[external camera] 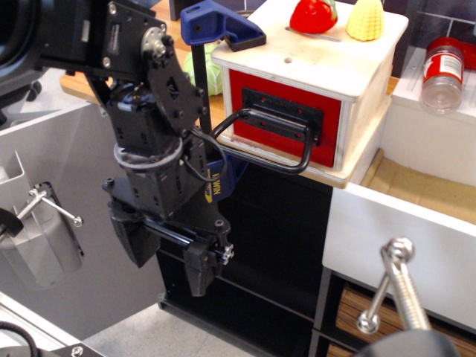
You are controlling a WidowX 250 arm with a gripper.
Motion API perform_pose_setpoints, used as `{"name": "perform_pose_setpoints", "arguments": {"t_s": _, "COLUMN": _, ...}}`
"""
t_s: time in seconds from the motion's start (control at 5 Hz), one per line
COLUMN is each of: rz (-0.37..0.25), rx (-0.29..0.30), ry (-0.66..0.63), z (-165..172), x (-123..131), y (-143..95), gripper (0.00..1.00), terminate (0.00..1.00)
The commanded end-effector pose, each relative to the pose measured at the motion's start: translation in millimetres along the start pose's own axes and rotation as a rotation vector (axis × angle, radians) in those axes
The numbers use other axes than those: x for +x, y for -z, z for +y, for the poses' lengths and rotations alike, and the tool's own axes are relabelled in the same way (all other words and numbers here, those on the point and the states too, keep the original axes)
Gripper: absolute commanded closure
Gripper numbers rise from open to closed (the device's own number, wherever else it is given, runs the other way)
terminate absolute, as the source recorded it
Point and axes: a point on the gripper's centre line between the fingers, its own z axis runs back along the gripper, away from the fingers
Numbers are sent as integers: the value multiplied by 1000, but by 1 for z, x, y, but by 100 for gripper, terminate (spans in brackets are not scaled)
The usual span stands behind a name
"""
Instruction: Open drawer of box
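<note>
— Now, where does the arm stand against the box [316,67]?

— Low and left of it. The gripper [167,256] points down, its jaws spread with nothing between them, below the black loop handle [271,145] that hangs off the red drawer [286,115].

— And the drawer?

— Shut or nearly so, its red front about flush with the box, which sits on a wooden shelf [357,167] beside a blue clamp [219,30].

— What could go wrong?

— Judging from here, the fingers could rise past the loop and miss it. A slanted pull might also drag the whole box, tipping the toy tomato [312,15] and corn [366,21] off its top.
</note>
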Motion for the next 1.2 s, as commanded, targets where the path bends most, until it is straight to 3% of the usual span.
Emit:
{"name": "perform_pose_setpoints", "arguments": {"t_s": 0.0, "rz": 0, "rx": 0, "ry": 0, "z": 0, "x": 0, "y": 0, "gripper": 0, "terminate": 0}}
{"name": "perform_pose_setpoints", "arguments": {"t_s": 0.6, "rz": -145, "rx": -63, "ry": -20, "z": 1, "x": 105, "y": -22, "gripper": 0, "terminate": 0}}
{"name": "perform_pose_setpoints", "arguments": {"t_s": 0.8, "rz": -201, "rx": -35, "ry": -20, "z": -3, "x": 131, "y": -24, "gripper": 0, "terminate": 0}}
{"name": "perform_pose_setpoints", "arguments": {"t_s": 1.0, "rz": -207, "rx": -10, "ry": -11, "z": -5, "x": 142, "y": -26, "gripper": 0, "terminate": 0}}
